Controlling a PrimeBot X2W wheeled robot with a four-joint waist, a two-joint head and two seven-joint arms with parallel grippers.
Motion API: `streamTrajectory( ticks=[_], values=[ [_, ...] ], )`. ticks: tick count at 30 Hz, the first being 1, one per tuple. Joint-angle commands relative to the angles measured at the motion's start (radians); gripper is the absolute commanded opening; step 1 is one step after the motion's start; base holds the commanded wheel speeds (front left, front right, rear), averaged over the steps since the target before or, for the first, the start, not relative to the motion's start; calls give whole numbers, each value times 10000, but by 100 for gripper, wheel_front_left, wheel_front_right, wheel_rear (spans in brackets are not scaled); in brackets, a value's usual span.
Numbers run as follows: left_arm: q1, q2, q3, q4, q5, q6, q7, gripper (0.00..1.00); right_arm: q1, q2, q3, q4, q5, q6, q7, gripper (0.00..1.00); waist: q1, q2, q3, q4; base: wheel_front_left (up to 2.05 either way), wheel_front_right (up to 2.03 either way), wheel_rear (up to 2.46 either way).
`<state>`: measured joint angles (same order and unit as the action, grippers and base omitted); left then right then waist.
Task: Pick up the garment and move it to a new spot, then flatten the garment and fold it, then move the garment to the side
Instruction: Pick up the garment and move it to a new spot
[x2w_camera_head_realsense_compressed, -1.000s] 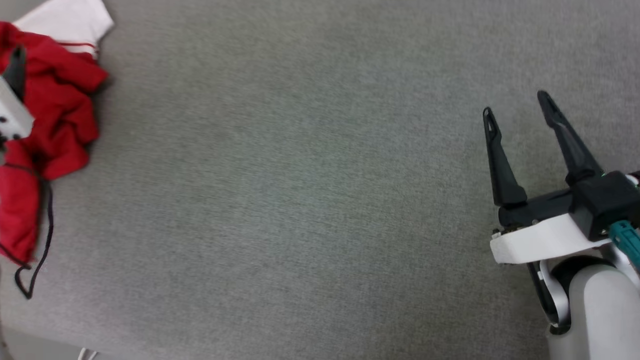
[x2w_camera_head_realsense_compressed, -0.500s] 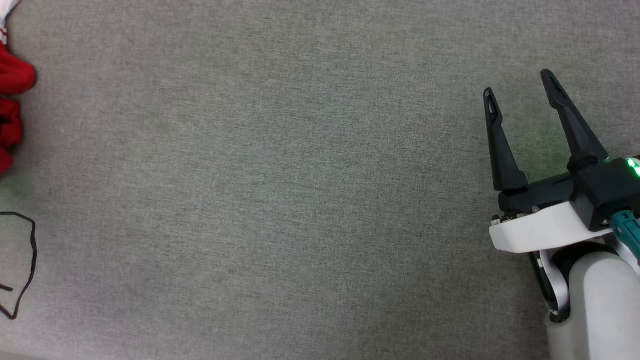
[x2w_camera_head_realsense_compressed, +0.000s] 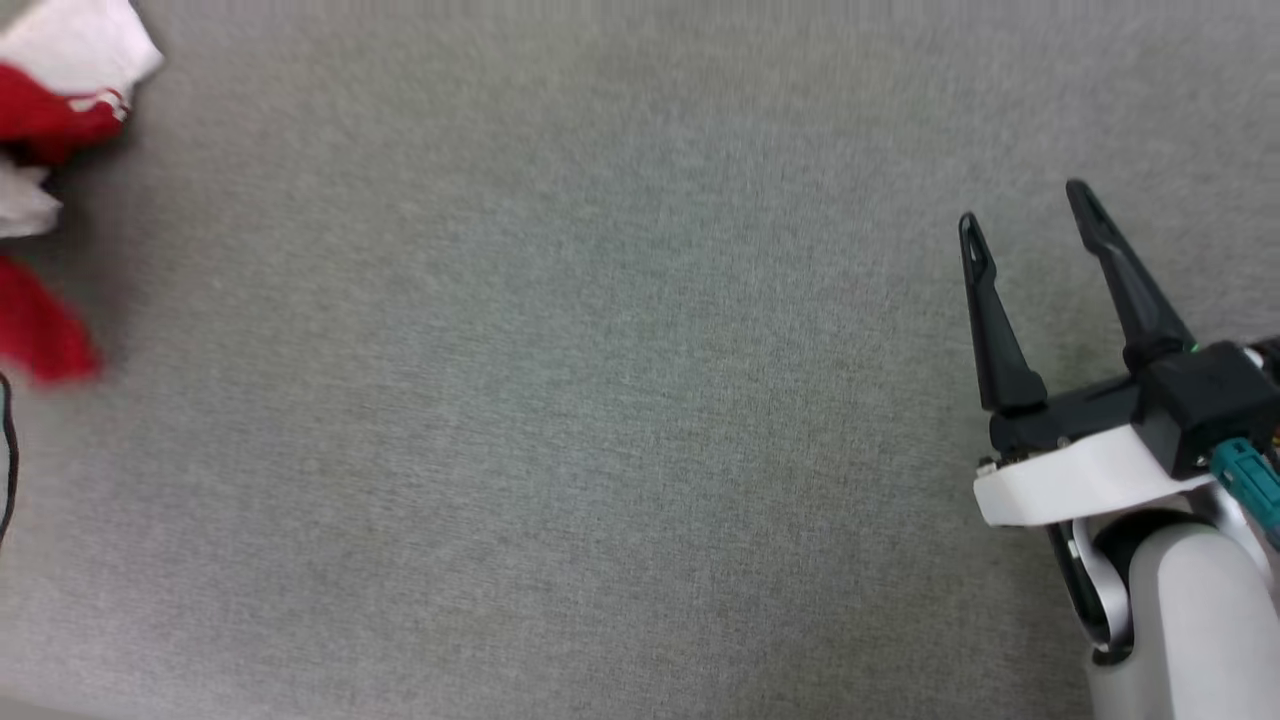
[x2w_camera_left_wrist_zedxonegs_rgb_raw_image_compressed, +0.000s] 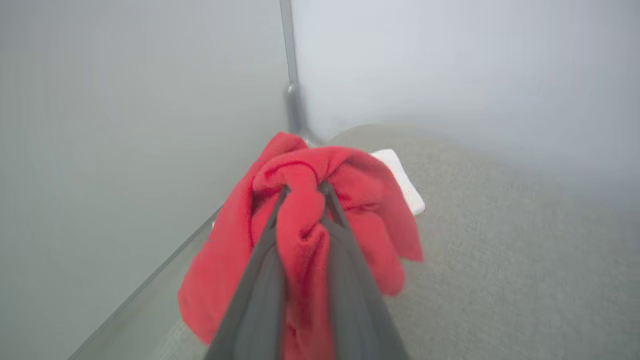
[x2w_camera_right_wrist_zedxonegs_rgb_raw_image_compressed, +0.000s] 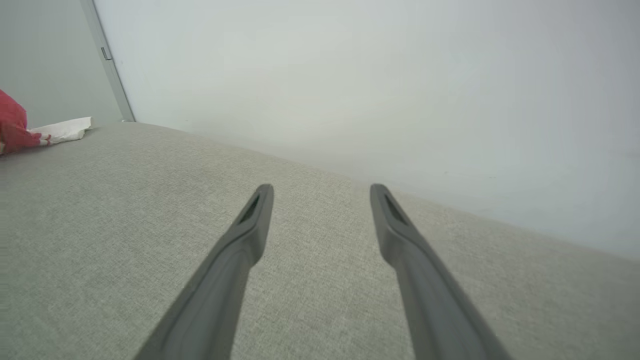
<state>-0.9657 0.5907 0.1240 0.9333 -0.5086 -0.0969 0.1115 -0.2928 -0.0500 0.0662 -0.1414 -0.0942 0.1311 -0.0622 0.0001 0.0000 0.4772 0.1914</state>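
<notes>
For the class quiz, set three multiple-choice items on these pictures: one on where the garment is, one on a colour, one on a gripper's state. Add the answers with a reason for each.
1. In the head view, the garment is at:
A. the middle
B. the left edge
C. the lower right corner

2. The cloth pinched by the left gripper is:
A. blue
B. green
C. red

3. The right gripper is:
A. open, holding nothing
B. shut on cloth
C. shut on nothing

Answers:
1 B: red and white cloth shows at that view's left edge.
2 C: red folds bulge between its two fingers in the left wrist view.
3 A: its fingers stand apart over the grey surface, with nothing between them.
</notes>
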Motion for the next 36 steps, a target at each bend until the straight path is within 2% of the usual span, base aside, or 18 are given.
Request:
streamTrajectory(
  ticks=[1,8,16,21,25,33,34,35,36],
  values=[
    [-186,113,-90,-51,190,-30,-525,0,243,-5,-54,55,182,-7,-70,100,-1,0,-719,29,0,0,0],
    [-510,29,-695,-118,753,-150,-2249,0,1000,-3,-310,348,692,-7,-190,100,-1,0,-2191,-138,0,0,0],
    [-405,-379,-1416,-459,1124,-237,-2893,0,1921,-3,-661,549,1241,-7,-168,100,-1,0,-3596,-648,0,0,0],
    [166,-1231,-1882,-1031,1062,-260,-2914,0,2391,-3,-847,556,1470,-7,-103,100,-1,0,-4269,-1103,0,0,0],
    [1005,-2163,-2284,-1757,922,-238,-2740,0,2775,1,-1040,676,1622,-5,-26,100,-1,0,-4849,-1496,0,0,0],
    [2947,-3814,-3320,-4005,983,60,-2501,0,3047,0,-893,603,1661,-7,263,100,-1,0,-5160,-2524,0,0,0],
    [2947,-3814,-3320,-4005,983,60,-2501,0,3047,0,-893,603,1661,-7,263,100,-1,0,-5160,-2524,0,0,0],
    [3432,-4216,-3694,-4545,1045,79,-2399,0,3078,0,-844,616,1700,-7,336,100,-1,0,-5163,-2767,0,0,0],
    [3432,-4216,-3694,-4545,1045,79,-2399,0,3078,0,-844,616,1700,-7,336,100,-1,0,-5163,-2767,0,0,0]
  ],
)
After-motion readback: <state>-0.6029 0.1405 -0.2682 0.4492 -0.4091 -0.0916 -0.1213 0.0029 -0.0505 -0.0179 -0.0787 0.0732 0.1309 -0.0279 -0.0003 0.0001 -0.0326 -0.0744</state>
